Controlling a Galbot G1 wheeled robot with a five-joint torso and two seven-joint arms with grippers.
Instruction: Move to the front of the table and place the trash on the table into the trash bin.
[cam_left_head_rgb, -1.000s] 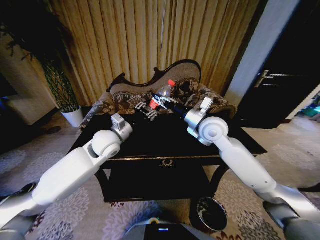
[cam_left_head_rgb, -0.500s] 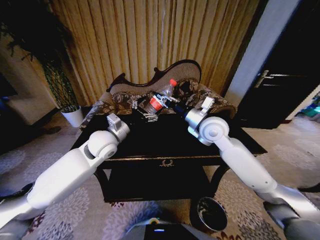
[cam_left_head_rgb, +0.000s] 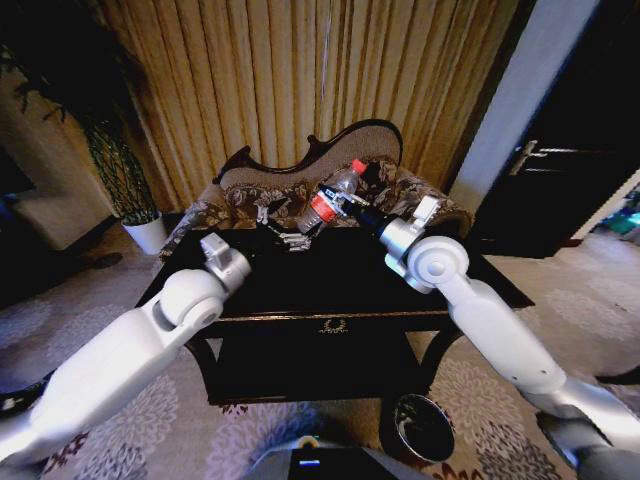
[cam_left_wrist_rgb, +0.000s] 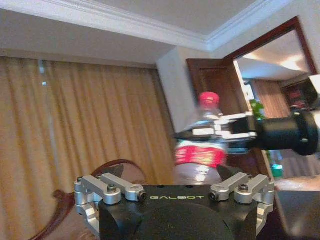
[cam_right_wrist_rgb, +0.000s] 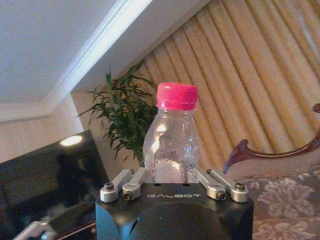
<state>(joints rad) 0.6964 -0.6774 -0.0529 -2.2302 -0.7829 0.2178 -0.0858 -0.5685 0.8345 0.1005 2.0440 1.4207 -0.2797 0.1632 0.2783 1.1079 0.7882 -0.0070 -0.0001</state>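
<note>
My right gripper (cam_left_head_rgb: 340, 204) is shut on the clear plastic bottle (cam_left_head_rgb: 329, 196) with the red cap and label, holding it tilted in the air above the far edge of the dark glossy table (cam_left_head_rgb: 330, 292). In the right wrist view the bottle (cam_right_wrist_rgb: 171, 137) stands between the fingers of that gripper (cam_right_wrist_rgb: 170, 172). My left gripper (cam_left_head_rgb: 282, 228) hovers open high over the table, just below and left of the bottle; its wrist view looks up at the bottle (cam_left_wrist_rgb: 200, 150) held in the right gripper (cam_left_wrist_rgb: 220, 134). The round trash bin (cam_left_head_rgb: 425, 428) stands on the carpet at the table's front right.
A carved floral sofa (cam_left_head_rgb: 300, 190) sits right behind the table, with gold curtains behind it. A white plant pot (cam_left_head_rgb: 150, 232) stands at the far left and a dark door (cam_left_head_rgb: 560, 150) at the right. Patterned carpet surrounds the table.
The right gripper has moved the bottle a little to the right. The left arm has drawn back to the left, away from the bottle.
</note>
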